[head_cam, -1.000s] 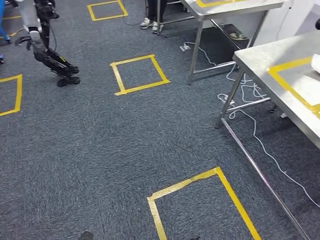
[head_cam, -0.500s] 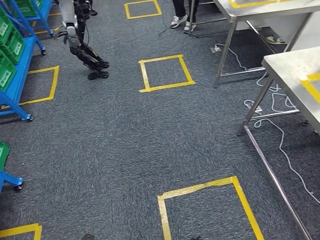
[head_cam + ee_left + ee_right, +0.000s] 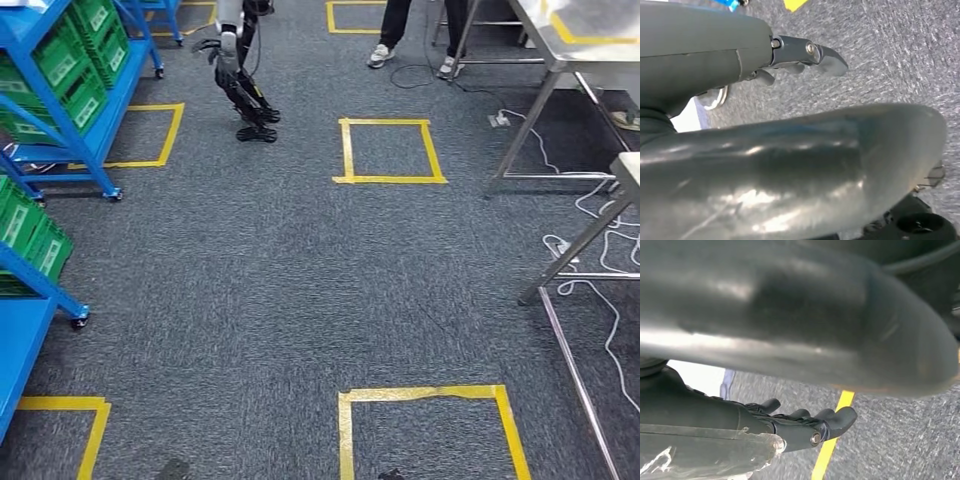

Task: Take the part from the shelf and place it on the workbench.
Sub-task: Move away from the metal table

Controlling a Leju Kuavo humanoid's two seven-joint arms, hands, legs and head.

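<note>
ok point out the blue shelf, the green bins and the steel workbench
blue shelf (image 3: pixel 113 95), head view, front edge of its frame
green bins (image 3: pixel 64 62), head view, front of one bin
steel workbench (image 3: pixel 596 35), head view, its top

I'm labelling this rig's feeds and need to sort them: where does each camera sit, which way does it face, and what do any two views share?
Head view: high on the robot, facing forward and down at carpet, blue shelf with green bins, steel workbench, another robot; just the tips of its own hands.
Left wrist view: behind the left hand, arm hanging, facing the floor; thumb and dark fingers show.
Right wrist view: behind the right hand, also facing the floor.
Shared: grey carpet and yellow tape in all three.
</note>
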